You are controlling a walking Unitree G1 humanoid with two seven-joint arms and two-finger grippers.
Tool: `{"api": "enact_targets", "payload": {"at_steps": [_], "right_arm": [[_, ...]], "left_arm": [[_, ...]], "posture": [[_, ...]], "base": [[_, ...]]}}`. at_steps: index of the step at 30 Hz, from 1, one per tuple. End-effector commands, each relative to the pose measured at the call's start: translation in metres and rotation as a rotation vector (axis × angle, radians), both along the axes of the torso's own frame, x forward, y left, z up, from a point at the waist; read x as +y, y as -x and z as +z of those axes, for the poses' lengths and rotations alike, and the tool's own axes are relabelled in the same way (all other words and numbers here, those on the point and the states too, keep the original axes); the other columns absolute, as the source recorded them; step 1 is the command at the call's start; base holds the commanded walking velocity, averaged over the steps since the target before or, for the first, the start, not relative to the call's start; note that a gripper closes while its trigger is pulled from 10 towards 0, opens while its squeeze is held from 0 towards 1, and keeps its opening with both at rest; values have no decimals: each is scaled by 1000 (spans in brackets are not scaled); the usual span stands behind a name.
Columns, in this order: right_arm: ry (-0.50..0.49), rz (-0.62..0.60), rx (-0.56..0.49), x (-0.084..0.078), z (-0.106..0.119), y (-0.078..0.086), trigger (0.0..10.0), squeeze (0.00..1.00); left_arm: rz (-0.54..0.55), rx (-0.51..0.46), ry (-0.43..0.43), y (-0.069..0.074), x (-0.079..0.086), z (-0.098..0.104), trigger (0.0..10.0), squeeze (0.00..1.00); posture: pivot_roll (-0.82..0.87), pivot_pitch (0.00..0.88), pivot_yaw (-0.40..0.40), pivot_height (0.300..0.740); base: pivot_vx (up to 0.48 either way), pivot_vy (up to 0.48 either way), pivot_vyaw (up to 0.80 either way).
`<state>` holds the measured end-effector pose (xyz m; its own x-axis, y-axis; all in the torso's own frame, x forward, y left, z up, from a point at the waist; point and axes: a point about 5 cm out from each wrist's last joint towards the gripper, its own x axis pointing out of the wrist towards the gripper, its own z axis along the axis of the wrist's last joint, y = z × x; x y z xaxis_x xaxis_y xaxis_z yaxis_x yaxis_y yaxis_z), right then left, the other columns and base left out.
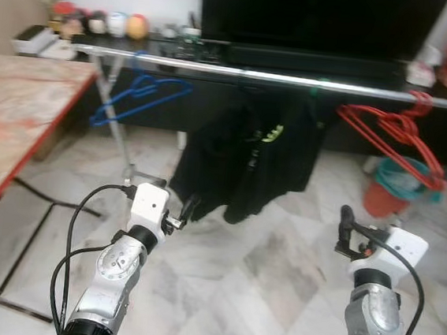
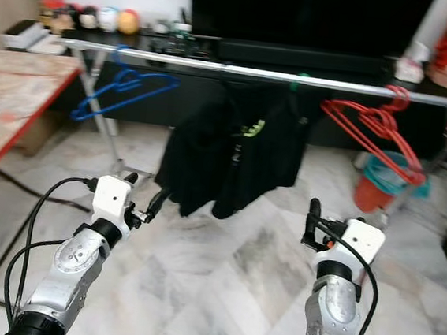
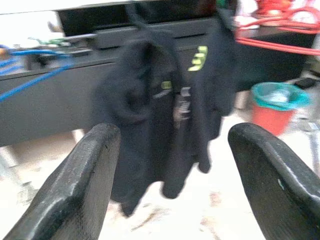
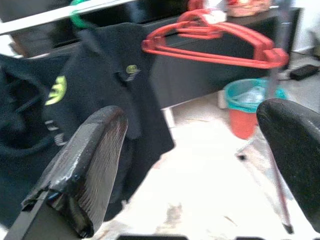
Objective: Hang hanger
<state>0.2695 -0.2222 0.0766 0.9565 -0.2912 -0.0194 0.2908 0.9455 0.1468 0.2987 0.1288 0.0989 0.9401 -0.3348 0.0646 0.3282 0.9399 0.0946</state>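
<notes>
A silver clothes rail (image 1: 295, 81) runs across the room ahead of me. A blue hanger (image 1: 140, 92) hangs near its left end, and several red hangers (image 1: 393, 128) near its right end. Black garments (image 1: 249, 150) hang from a dark hook and a green one at the middle. My left gripper (image 1: 189, 207) is raised low in front of the garments, open and empty, and its fingers (image 3: 95, 165) frame the black cloth. My right gripper (image 1: 345, 220) is open and empty too, held below the red hangers (image 4: 215, 45). Both stand well short of the rail.
A table with a red-marbled top (image 1: 15, 108) stands at my left. A black cabinet (image 1: 242, 54) with a dark screen and small toys runs behind the rail. An orange bucket with a teal rim (image 1: 396, 184) sits under the red hangers. The black bars of the table's leg frame lie on the marble floor.
</notes>
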Motion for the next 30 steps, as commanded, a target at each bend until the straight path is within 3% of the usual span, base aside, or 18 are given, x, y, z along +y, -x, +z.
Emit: {"api": "enact_targets", "payload": {"at_steps": [1, 7, 13, 30], "right_arm": [[-9, 5, 20, 3, -4, 1, 10000, 0], [-2, 22, 23, 7, -5, -1, 10000, 0], [0, 25, 20, 8, -4, -1, 10000, 0], [11, 31, 28, 9, -6, 0, 10000, 0]], "left_arm": [[-6, 0, -13, 0, 0, 1, 10000, 0], [2, 5, -1, -2, 0, 3, 10000, 0], [4, 7, -12, -3, -1, 3, 10000, 0], [-13, -2, -25, -2, -5, 4, 10000, 0]], "posture": [[26, 0, 7, 740], [27, 0, 7, 740], [27, 0, 9, 740], [29, 0, 9, 740]], "base": [[0, 0, -763], [0, 0, -759], [0, 344, -756], [0, 0, -755]]}}
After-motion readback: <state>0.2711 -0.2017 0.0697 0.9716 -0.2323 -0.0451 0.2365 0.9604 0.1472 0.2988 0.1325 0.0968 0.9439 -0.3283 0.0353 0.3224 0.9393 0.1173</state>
